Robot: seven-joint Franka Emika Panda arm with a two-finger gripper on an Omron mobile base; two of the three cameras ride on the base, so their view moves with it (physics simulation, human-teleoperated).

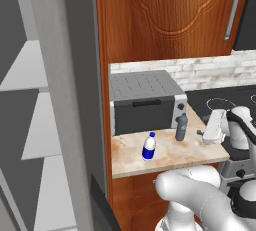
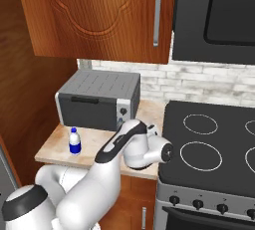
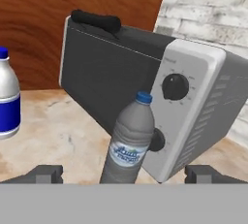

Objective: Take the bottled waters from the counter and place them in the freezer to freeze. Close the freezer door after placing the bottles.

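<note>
Two bottled waters stand on the tan counter (image 1: 165,162) in front of a toaster oven. The grey bottle (image 1: 181,127) is the right one, the white bottle with a blue label (image 1: 148,146) the left one. My gripper (image 1: 201,134) is level with the grey bottle, just to its right, and points at it. In the hand view the grey bottle (image 3: 128,143) stands upright between and beyond my open gripper (image 3: 125,174), untouched. The blue-label bottle (image 3: 7,102) (image 2: 74,141) stands apart, further left. The freezer (image 1: 30,75) is open, pale shelves showing; which grey panel is its door I cannot tell.
A grey toaster oven (image 1: 145,102) (image 3: 145,87) fills the back of the counter close behind the bottles. The black stovetop (image 2: 209,149) lies to the right. Wooden cabinets (image 1: 170,10) hang above. A tall grey panel (image 1: 60,105) stands between the shelves and the counter.
</note>
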